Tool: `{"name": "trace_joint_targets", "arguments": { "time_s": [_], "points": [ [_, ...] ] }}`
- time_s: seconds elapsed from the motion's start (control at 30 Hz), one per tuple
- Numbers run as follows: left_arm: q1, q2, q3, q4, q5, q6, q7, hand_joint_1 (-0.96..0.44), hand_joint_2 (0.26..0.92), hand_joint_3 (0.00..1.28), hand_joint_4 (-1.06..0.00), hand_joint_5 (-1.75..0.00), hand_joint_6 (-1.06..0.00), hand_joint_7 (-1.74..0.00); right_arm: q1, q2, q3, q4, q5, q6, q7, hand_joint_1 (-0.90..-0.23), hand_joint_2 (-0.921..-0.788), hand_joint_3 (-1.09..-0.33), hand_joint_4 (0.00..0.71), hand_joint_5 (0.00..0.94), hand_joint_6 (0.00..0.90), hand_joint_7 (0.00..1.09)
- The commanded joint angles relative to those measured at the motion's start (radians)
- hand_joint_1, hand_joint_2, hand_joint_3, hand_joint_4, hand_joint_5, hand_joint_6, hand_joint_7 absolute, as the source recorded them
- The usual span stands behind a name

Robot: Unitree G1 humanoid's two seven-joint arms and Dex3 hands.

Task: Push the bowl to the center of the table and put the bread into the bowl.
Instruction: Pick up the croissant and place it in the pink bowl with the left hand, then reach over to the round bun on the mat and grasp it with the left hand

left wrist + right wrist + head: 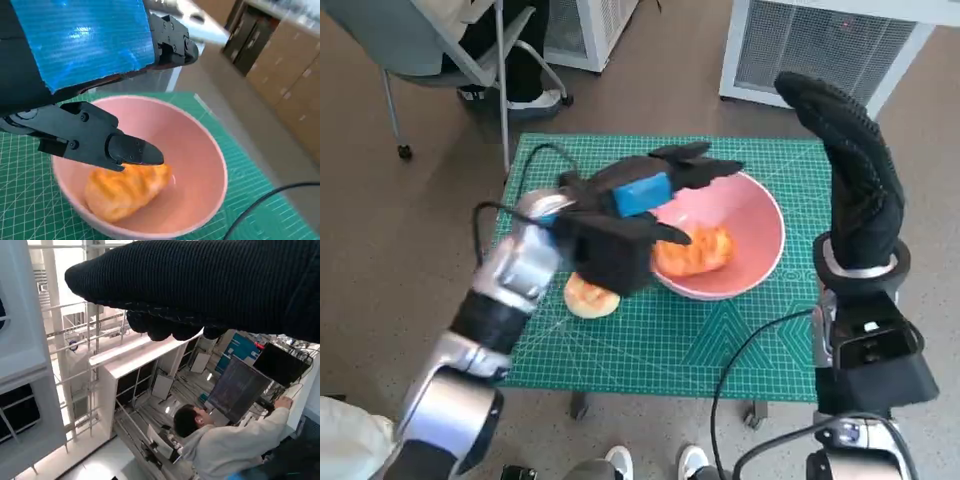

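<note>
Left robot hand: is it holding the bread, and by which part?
No. The left robot hand is over the pink bowl; its fingertips are above the bread, which lies in the bowl.

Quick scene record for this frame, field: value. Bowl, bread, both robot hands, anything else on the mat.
bowl: pink bowl on the green cutting mat, right of centre
bread: orange bread lies inside the bowl
left robot hand: left hand over the bowl's rim, fingers apart above the bread, holding nothing
right robot hand: right hand raised off the table's right edge, holding nothing
other: round flat bread piece on the mat, beside the bowl
</note>
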Motion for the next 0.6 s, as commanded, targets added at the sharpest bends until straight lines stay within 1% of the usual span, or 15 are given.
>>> {"name": "trace_joint_targets", "arguments": {
  "time_s": [0.03,0.23,0.43,0.6],
  "points": [
    [0.068,0.081,0.059,-0.110,-0.051,-0.042,-0.015,-0.34,0.921,0.07,-0.10,-0.04,-0.24,-0.07,0.024,-0.006,0.002,0.002,0.004,0.006,0.001,-0.592,-0.921,-0.729,0.285,0.000,0.016,0.69],
    [0.150,0.168,0.121,-0.219,-0.088,-0.044,-0.028,-0.31,0.920,0.04,-0.17,-0.05,-0.30,-0.09,0.025,-0.009,0.005,0.002,0.018,0.006,0.010,-0.592,-0.921,-0.729,0.286,0.000,0.016,0.69],
    [0.226,0.243,0.162,-0.290,-0.106,-0.041,-0.047,-0.27,0.917,0.03,-0.21,-0.05,-0.33,-0.10,0.024,-0.011,0.007,0.000,0.026,0.010,0.016,-0.593,-0.921,-0.729,0.286,0.000,0.016,0.69],
    [0.293,0.289,0.183,-0.358,-0.107,-0.008,-0.060,-0.25,0.915,0.02,-0.23,-0.05,-0.34,-0.10,0.019,-0.014,0.009,0.004,0.037,0.014,0.025,-0.594,-0.921,-0.728,0.286,0.000,0.016,0.69]
  ]
}}
